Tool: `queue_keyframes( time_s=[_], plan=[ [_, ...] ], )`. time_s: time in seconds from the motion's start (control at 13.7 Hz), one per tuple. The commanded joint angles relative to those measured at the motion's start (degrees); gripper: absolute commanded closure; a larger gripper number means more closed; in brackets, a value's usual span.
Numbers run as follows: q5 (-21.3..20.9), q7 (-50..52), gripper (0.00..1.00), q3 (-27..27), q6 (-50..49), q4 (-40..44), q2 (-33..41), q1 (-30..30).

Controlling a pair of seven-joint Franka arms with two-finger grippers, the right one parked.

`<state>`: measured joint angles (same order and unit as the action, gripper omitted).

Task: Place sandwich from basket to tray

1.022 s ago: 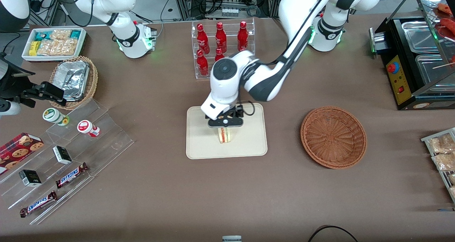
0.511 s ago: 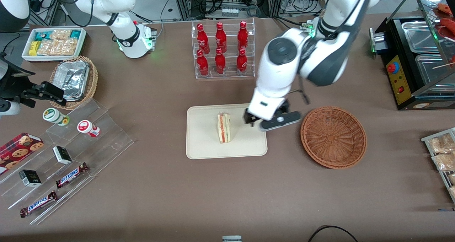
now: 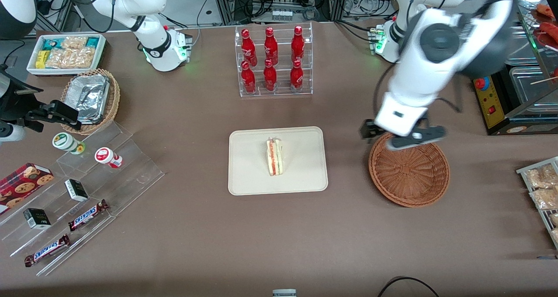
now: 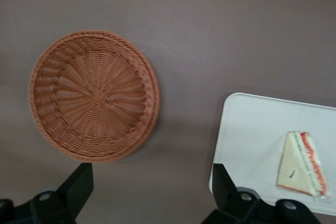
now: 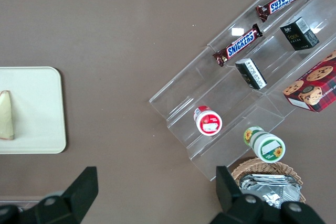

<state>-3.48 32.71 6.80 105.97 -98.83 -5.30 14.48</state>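
The sandwich (image 3: 274,157) is a white triangular wedge with red and green filling. It lies on the cream tray (image 3: 253,177) at the table's middle, free of any grip. The reddish-brown wicker basket (image 3: 409,175) stands beside the tray toward the working arm's end, with nothing in it. My left gripper (image 3: 392,135) hangs high over the basket's rim on the side away from the front camera. The left wrist view looks down on the basket (image 4: 94,95), the tray (image 4: 252,129) and the sandwich (image 4: 303,163). There the gripper (image 4: 150,182) is open and empty over bare table between basket and tray.
A clear rack of red bottles (image 3: 272,61) stands farther from the camera than the tray. A stepped acrylic shelf with snacks (image 3: 87,183), a tan basket of foil trays (image 3: 89,98) and a white snack bin (image 3: 65,52) are toward the parked arm's end. A black food warmer (image 3: 514,74) is at the working arm's end.
The gripper let go of the sandwich on the tray, rose, and swung toward the working arm's end, from above the tray to above the basket's rim. The sandwich stays on the tray.
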Motion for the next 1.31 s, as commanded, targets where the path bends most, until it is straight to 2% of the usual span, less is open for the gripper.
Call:
queue_keyframes(
  time_s=[0.0,0.22,0.58,0.8,1.09,1.24],
  plan=[
    [1.5,-8.3,0.0,0.6,-4.4,1.1,2.2,-5.7],
    [2.4,-15.5,0.0,0.6,-8.0,2.8,2.3,-10.1],
    [2.4,-22.1,0.0,0.5,-9.3,3.5,3.2,-13.4],
    [2.5,-24.9,0.0,-3.1,-10.7,6.4,2.8,-12.6],
    [2.3,-27.0,0.0,-5.0,-11.4,9.5,2.3,-12.5],
    [2.4,-28.9,0.0,-5.9,-14.8,10.0,2.8,-12.7]
  ],
)
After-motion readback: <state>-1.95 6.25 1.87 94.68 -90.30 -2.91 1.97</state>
